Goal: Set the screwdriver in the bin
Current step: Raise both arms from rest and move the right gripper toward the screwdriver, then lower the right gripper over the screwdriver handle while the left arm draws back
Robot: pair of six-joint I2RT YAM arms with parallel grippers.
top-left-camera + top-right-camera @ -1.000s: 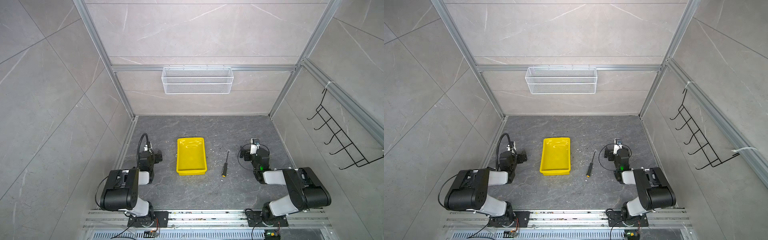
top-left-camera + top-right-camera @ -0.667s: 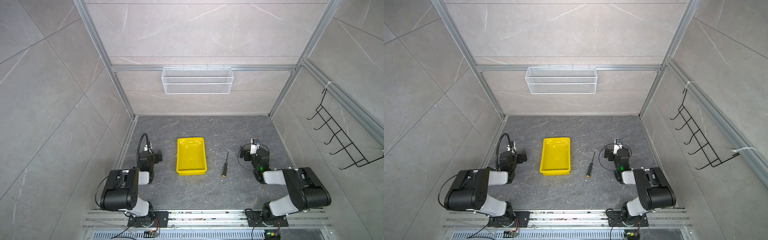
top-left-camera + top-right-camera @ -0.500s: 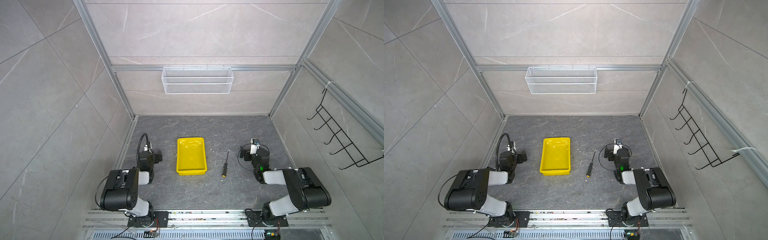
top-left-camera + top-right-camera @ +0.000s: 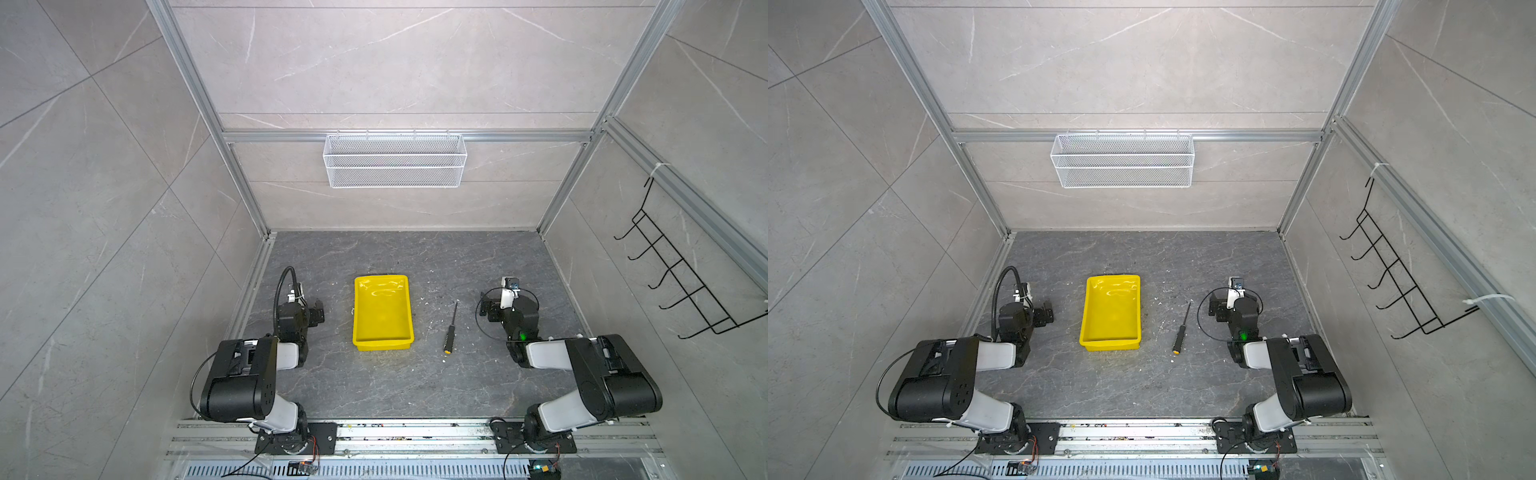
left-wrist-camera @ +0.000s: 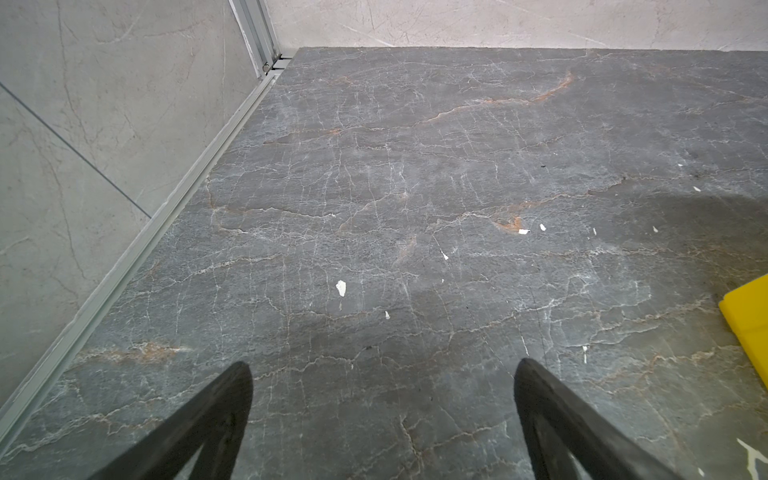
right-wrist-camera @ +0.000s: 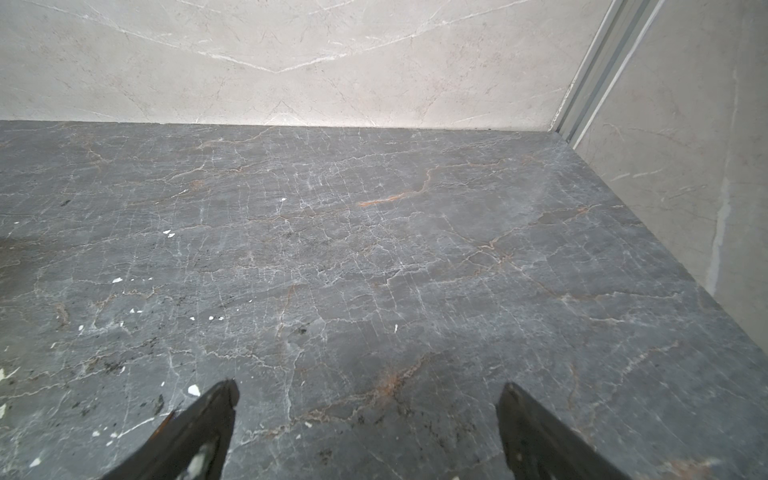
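The screwdriver (image 4: 450, 330) (image 4: 1181, 330) lies flat on the dark floor in both top views, yellow end cap nearest the front, shaft pointing to the back. Just left of it stands the yellow bin (image 4: 382, 311) (image 4: 1111, 311), with nothing in it. My left gripper (image 4: 316, 311) (image 5: 382, 374) rests low, left of the bin, open over bare floor. My right gripper (image 4: 490, 309) (image 6: 368, 395) rests right of the screwdriver, open, nothing between its fingers. A corner of the bin (image 5: 748, 320) shows in the left wrist view. Neither wrist view shows the screwdriver.
A white wire mesh basket (image 4: 395, 160) hangs on the back wall. A black hook rack (image 4: 681, 270) is mounted on the right wall. Small white flecks (image 5: 340, 287) are scattered on the floor. Walls with aluminium rails close in the floor on three sides.
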